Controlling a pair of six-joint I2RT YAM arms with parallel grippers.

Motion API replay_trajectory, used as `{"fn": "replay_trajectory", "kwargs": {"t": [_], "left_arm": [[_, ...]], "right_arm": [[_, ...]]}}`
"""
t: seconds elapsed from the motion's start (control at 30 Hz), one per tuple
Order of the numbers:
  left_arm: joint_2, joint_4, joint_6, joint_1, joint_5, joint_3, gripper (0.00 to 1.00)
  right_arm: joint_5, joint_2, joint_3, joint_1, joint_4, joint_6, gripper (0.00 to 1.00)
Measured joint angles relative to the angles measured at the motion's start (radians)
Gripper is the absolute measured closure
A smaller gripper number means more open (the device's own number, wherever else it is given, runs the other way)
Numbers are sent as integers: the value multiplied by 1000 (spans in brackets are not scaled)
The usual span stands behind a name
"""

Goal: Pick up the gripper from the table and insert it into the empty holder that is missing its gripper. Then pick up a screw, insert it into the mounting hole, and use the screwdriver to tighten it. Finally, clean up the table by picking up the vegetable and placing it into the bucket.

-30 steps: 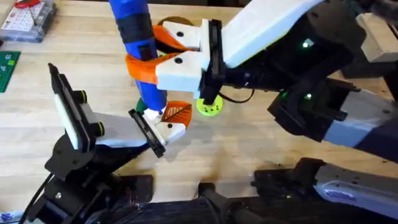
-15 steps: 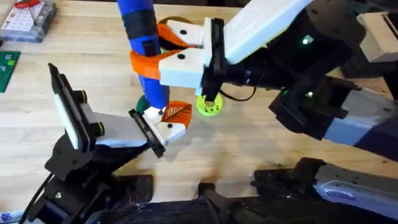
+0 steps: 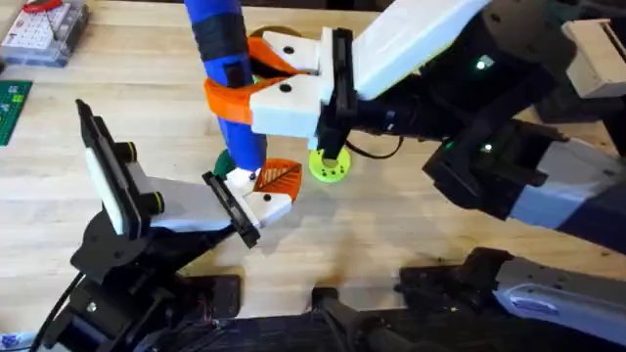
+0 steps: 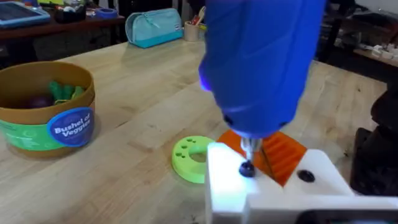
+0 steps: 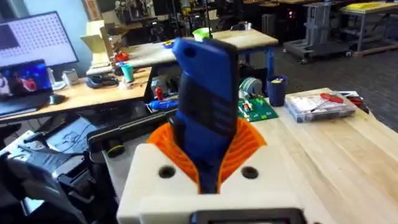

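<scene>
The right gripper [image 3: 235, 93] is gripping the screwdriver [image 3: 223, 68] tightly and holding it nearly upright, its tip pressing on a screw [image 4: 247, 168] in the white part beside the left gripper [image 3: 269, 186], which is shut.

You're looking past the left gripper [image 4: 267, 186] — its white finger [image 4: 233, 186] with an orange ribbed pad [image 4: 280, 152] sits low in front. The blue screwdriver [image 4: 261, 62] stands over it, its thin metal bit [image 4: 250, 149] down on a dark screw [image 4: 247, 168] on the white finger. Just beside lies a yellow-green disc [image 4: 191, 158] on the wooden worktop [image 4: 137, 106]. Toward the worktop's far side stands a brown bucket [image 4: 46, 109] — labelled "Bushel of Veggies", with green and purple vegetables [image 4: 53, 94] inside.
</scene>
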Motion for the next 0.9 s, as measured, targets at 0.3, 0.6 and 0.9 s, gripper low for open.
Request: {"fn": "replay_trajectory", "kwargs": {"t": [0.3,0.6,0.9], "left_arm": [[0,0,0,0,0,0,982],[0,0,0,0,0,0,982],[0,0,0,0,0,0,982]], "right_arm": [[0,0,0,0,2,0,901],[0,0,0,0,6,0,901],[0,0,0,10,7,0,901]]}}
